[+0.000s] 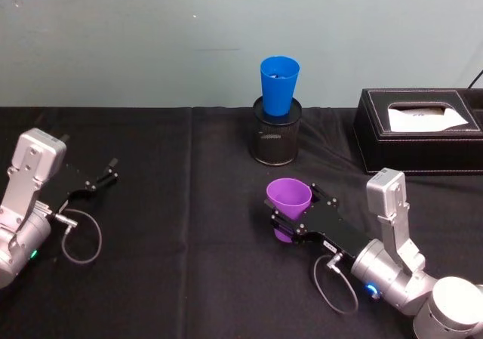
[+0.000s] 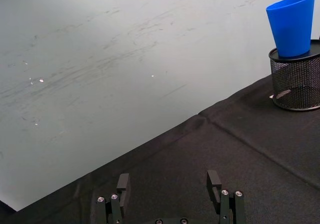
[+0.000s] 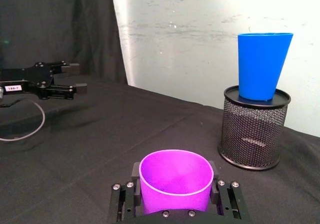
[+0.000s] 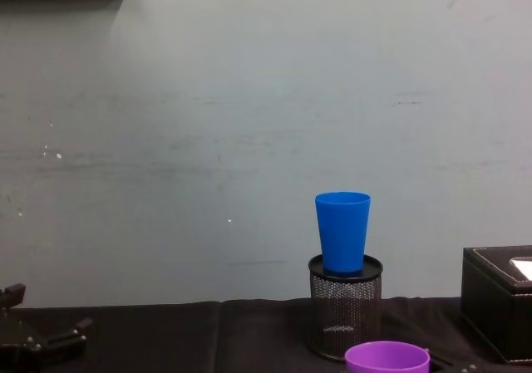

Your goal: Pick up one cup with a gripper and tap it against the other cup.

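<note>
The right tool [image 1: 290, 220] pinches the purple cup [image 1: 288, 203] from both sides, mouth up, just over the black bench [image 1: 189, 278]. The blue cup [image 1: 279, 85] sits in the top of a black mesh pot [image 1: 276, 137], ahead of this tool and higher. I think the best way is to lift first, then go forward slowly and touch the blue cup's side softly, so the pot stays standing. The left tool [image 1: 106, 174] rests far off, spread open.

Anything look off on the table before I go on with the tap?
One oddity: the blue cup stands perched in the top of the mesh pen holder, not on the table. The purple cup sits upright in the right pincer.
</note>
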